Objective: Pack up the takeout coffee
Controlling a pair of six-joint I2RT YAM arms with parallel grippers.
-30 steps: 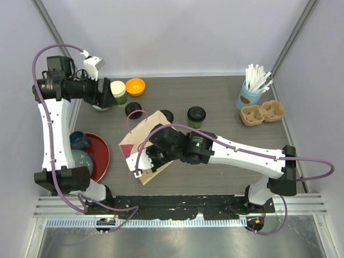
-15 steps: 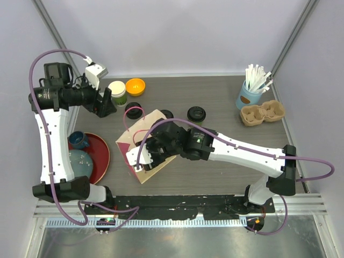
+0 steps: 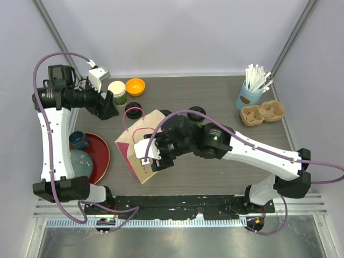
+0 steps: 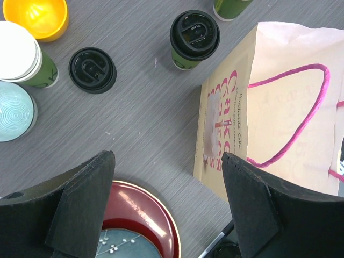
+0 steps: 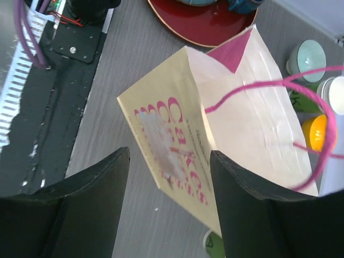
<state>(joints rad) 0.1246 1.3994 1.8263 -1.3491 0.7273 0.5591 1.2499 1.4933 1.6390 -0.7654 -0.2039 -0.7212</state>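
Spread wide with nothing between its jaws, the right claw hung just above the paper bag near the middle of the table. The left claw was likewise parted and empty, held over the far-left part of the table.

Beside the bag's far corner stood one takeout coffee cup. It was dark green and upright, its long axis vertical and its black lid on top. The second lidded cup stood just right of it, also upright, and in the overhead view its black lid showed just beyond the right arm. Both cups stood on the table, outside the bag.

The bag stood upright with its open mouth up and pink handles at its rim, and showed a broad side with pink lettering. What it held could not be seen.

Left of the bag a loose black lid lay flat. Beyond it were a green cup with a white top, a pale teal cup and an orange bowl. At the near left a red plate carried a teal dish and a dark blue cup. At the far right a light-blue cup held white straws, with a pulp cup carrier just beside it.

A second before, the right claw had been closed, lower down at the bag's near edge. It had since lifted and opened. The right arm had come to cover more of the second lidded cup, whose lid still showed.
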